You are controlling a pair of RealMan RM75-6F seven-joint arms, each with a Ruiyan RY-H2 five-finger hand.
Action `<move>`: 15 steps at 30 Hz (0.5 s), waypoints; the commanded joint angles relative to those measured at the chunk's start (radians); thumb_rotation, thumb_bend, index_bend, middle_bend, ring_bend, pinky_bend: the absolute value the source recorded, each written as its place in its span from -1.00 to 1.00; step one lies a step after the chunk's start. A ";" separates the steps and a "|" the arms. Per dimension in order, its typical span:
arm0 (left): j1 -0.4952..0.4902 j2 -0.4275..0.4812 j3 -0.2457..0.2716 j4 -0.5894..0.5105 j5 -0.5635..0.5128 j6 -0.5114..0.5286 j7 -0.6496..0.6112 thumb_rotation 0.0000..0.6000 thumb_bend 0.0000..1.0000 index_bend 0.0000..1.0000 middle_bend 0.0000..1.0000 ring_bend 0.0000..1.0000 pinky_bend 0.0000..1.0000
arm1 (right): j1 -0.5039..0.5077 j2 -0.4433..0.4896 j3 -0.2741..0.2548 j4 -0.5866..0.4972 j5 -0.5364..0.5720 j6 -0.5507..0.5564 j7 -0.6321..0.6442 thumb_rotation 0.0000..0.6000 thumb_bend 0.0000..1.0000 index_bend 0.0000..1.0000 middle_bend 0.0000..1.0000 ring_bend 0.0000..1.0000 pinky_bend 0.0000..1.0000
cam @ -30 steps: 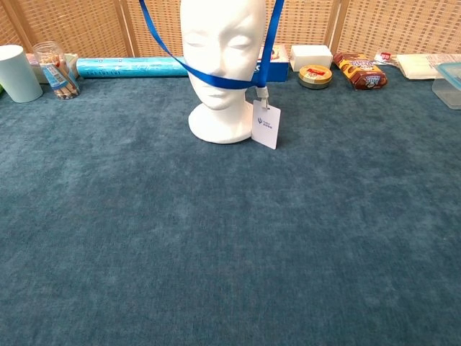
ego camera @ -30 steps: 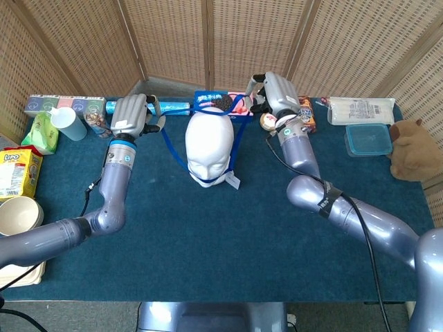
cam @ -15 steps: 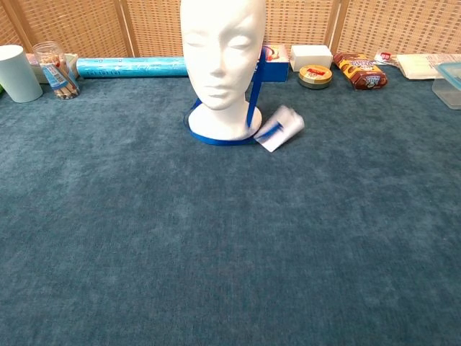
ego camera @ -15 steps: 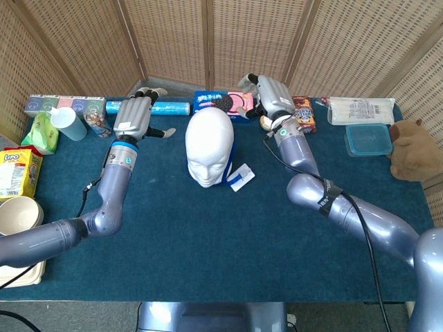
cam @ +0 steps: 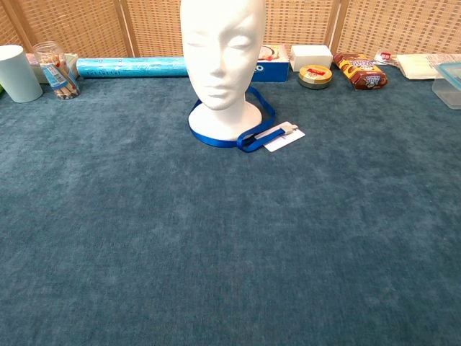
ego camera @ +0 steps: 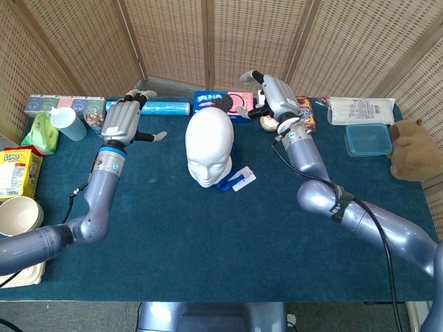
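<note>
Head view: The left hand (ego camera: 122,123) was raised above the blue-carpeted bench (ego camera: 173,235), empty, with its fingers spread and its thumb pointing toward the white foam mannequin head (ego camera: 210,145). The long cyan roll (ego camera: 160,107) lay just behind this hand, and the white plastic cup (ego camera: 68,123) stood further out on its outer side. The right hand (ego camera: 275,95) was also raised and empty, its fingers apart. The small round tin (ego camera: 268,122) sat just below it, and the blue cookie box (ego camera: 221,104) lay on its inner side. The mannequin head stood upright between the two hands, apart from both. The blue ribbon lanyard (ego camera: 225,184) lay on the bench at the base of the mannequin head, with its white rectangular badge card (ego camera: 243,179) flat on the carpet, nearer the right hand than the left.

Chest view: Neither hand appeared. The lanyard encircled the foot of the mannequin head, and its loose loop ran out to the badge card, which lay face up beside the base. The roll, the cup and the clear jar (cam: 56,69) stood along the rear edge.
</note>
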 commanded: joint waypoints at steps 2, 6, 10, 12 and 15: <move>0.107 0.088 0.048 -0.111 0.089 0.030 -0.082 0.56 -0.78 -0.68 -0.61 -0.81 -0.57 | -0.110 0.043 0.023 -0.118 -0.152 0.120 0.098 0.80 -0.40 -0.42 -0.39 -0.45 -0.46; 0.204 0.182 0.099 -0.204 0.188 0.045 -0.152 0.55 -0.79 -0.68 -0.61 -0.81 -0.56 | -0.212 0.094 -0.006 -0.244 -0.285 0.217 0.134 0.81 -0.40 -0.40 -0.37 -0.44 -0.45; 0.277 0.242 0.137 -0.252 0.271 0.059 -0.216 0.55 -0.78 -0.68 -0.61 -0.81 -0.56 | -0.292 0.133 -0.044 -0.343 -0.376 0.289 0.140 0.80 -0.41 -0.40 -0.37 -0.43 -0.43; 0.326 0.273 0.168 -0.277 0.314 0.070 -0.254 0.55 -0.78 -0.68 -0.61 -0.81 -0.56 | -0.342 0.156 -0.077 -0.404 -0.421 0.334 0.129 0.81 -0.40 -0.40 -0.35 -0.42 -0.42; 0.406 0.317 0.222 -0.304 0.411 0.103 -0.317 0.53 -0.78 -0.68 -0.61 -0.81 -0.56 | -0.424 0.191 -0.135 -0.502 -0.506 0.419 0.102 0.81 -0.40 -0.39 -0.34 -0.40 -0.40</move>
